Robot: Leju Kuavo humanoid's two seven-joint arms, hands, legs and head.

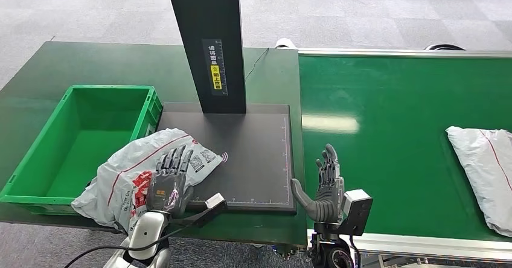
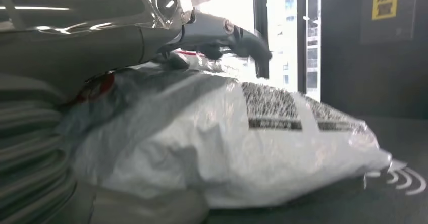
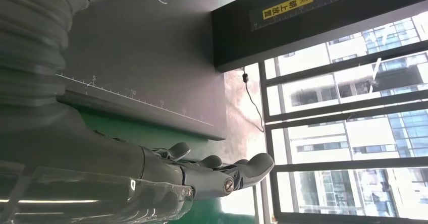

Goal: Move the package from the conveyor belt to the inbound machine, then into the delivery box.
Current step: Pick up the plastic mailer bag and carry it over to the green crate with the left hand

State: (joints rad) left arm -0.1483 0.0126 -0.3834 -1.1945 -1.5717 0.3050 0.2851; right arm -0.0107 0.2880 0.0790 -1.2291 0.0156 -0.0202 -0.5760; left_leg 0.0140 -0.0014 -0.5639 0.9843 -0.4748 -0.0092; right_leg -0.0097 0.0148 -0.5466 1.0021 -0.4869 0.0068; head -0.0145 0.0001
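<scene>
- Your left hand [image 1: 169, 180] lies flat on top of the package [image 1: 130, 177], fingers extended and slightly apart; you cannot tell whether they actually grip it.
- The package sits half on the inbound machine's black plate [image 1: 253, 153], half over the near corner of the green delivery box [image 1: 36, 159].
- Your right hand [image 1: 325, 186] stands upright beside the plate at the conveyor belt [image 1: 392, 135] edge, fingers straight, thumb out, holding nothing.
- Another grey package [image 1: 486, 171] lies on the belt, well apart to the right.

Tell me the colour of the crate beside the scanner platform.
Bright green crate; the head view shows it best.
</scene>
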